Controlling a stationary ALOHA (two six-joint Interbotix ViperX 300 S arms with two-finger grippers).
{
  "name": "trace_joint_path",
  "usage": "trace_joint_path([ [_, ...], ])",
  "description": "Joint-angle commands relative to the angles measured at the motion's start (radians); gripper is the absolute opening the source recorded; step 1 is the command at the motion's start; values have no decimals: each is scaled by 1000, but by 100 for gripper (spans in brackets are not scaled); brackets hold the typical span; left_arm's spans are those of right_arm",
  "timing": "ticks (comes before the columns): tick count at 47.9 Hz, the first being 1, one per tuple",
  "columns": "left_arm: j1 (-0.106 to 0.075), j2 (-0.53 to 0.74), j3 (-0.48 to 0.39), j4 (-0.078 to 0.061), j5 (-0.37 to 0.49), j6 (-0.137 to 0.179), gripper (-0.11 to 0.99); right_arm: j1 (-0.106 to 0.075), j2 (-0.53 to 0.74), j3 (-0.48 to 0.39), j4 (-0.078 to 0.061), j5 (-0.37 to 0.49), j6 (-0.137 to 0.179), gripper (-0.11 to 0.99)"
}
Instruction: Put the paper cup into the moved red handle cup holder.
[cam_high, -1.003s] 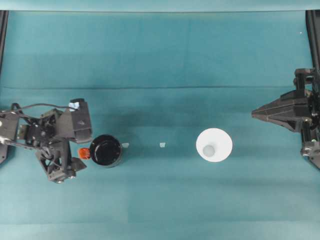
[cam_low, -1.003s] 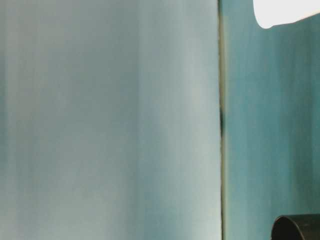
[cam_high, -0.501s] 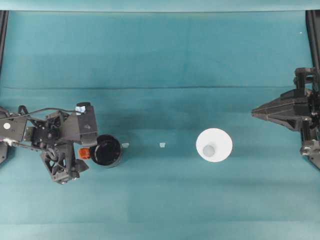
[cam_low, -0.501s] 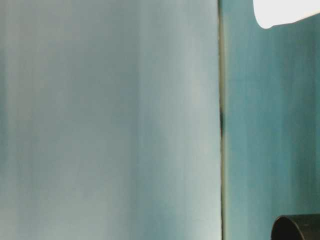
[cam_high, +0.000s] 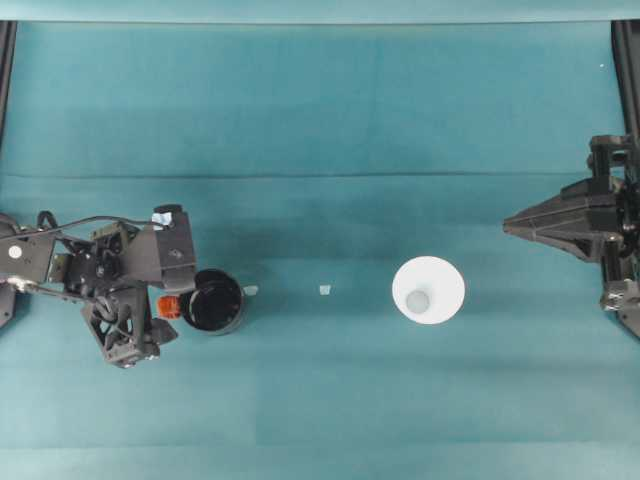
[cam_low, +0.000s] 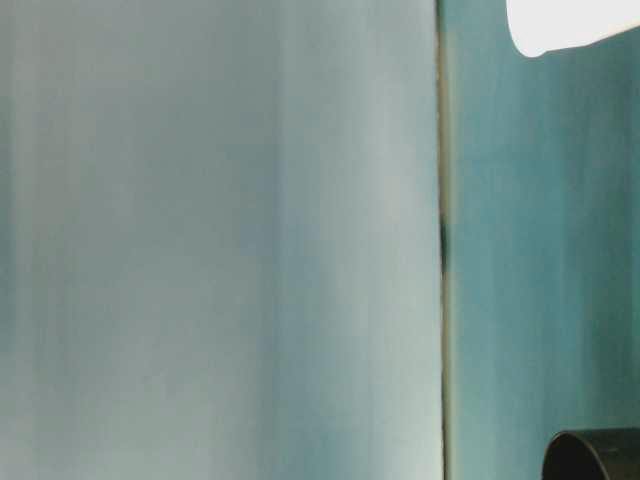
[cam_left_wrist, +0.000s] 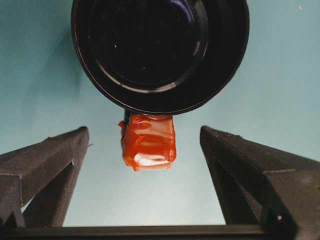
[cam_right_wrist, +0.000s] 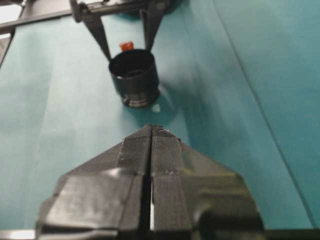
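Note:
The white paper cup (cam_high: 428, 290) stands upright on the teal table right of centre, and its edge also shows in the table-level view (cam_low: 570, 22). The black red handle cup holder (cam_high: 214, 301) stands at the left, its red-orange handle (cam_high: 168, 306) pointing left. My left gripper (cam_high: 172, 305) is open, its fingers (cam_left_wrist: 50, 155) on either side of the handle (cam_left_wrist: 148, 142) without touching it; the holder (cam_left_wrist: 160, 50) sits just beyond. My right gripper (cam_high: 507, 228) is shut and empty at the far right, above and right of the cup. Its closed tips (cam_right_wrist: 151, 128) point toward the holder (cam_right_wrist: 134, 77).
Two small pale scraps (cam_high: 325, 290) (cam_high: 250, 290) lie on the teal cloth between holder and cup. Dark frame rails (cam_high: 626, 60) run along the left and right table edges. The holder's rim (cam_low: 595, 455) shows in the table-level view.
Over the last second my left gripper hardly moved, its open fingers still straddling the handle. The cup, holder and right arm stayed put.

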Motion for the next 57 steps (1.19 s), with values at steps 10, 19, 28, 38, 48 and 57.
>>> trace_joint_path([
  [10, -2, 5, -18, 5, -20, 3, 99, -3, 11, -17, 2, -3, 6, -10],
  [19, -2, 9, -18, 6, -20, 3, 99, -3, 12, -15, 3, -5, 6, -10],
  [28, -2, 8, -15, 8, -20, 9, 99, -3, 11, -15, 2, -3, 6, -10],
  [38, 9, 8, -15, 8, -20, 15, 98, -2, 12, -15, 3, -5, 6, -10],
  [48, 15, 8, -9, 8, -61, 23, 62, -3, 12, -15, 3, -5, 6, -10],
  [57, 15, 9, -9, 8, -61, 48, 29, -3, 9, -15, 3, -3, 6, -10],
])
